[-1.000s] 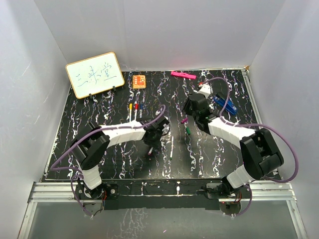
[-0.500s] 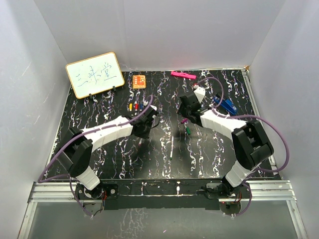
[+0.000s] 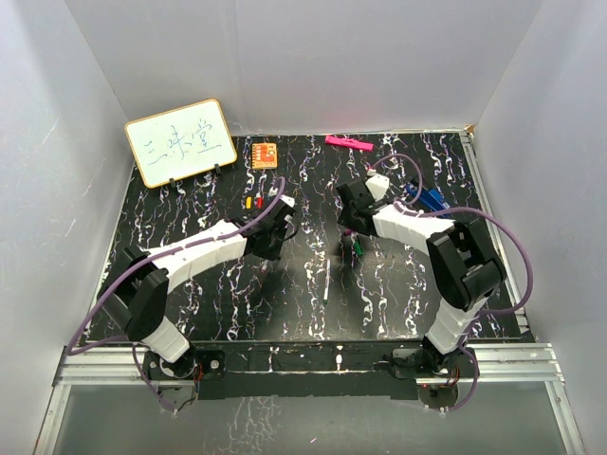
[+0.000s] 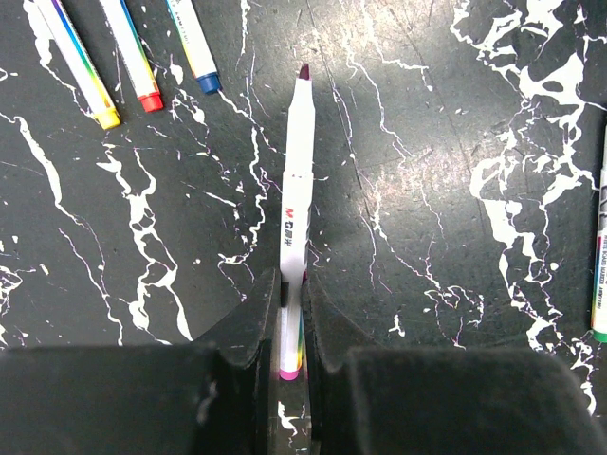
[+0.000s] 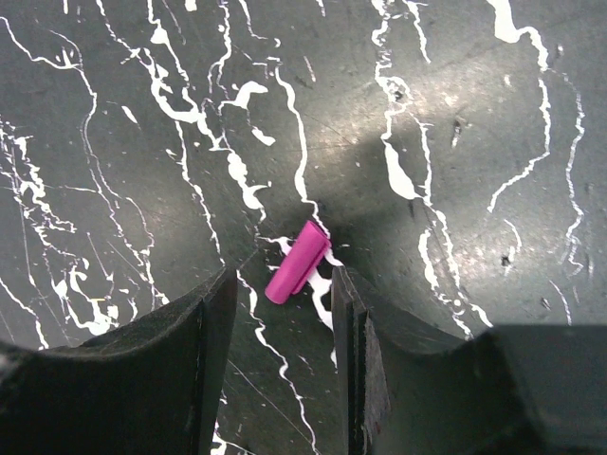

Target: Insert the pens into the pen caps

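Left gripper (image 4: 292,296) clamped on the tail of a white pen (image 4: 297,180), its purple tip pointing away, right gripper (image 5: 283,284) with jaws apart, straddling a purple cap (image 5: 297,262) lying on the table (image 5: 493,142).

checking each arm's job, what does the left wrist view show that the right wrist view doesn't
Only the left wrist: the left gripper shut on a white pen with a dark purple tip, three pens with yellow, red and blue ends, and a green-ended pen at the right edge. Only the right wrist: a magenta cap lying between the fingers of the open right gripper. Both: the black marbled table.
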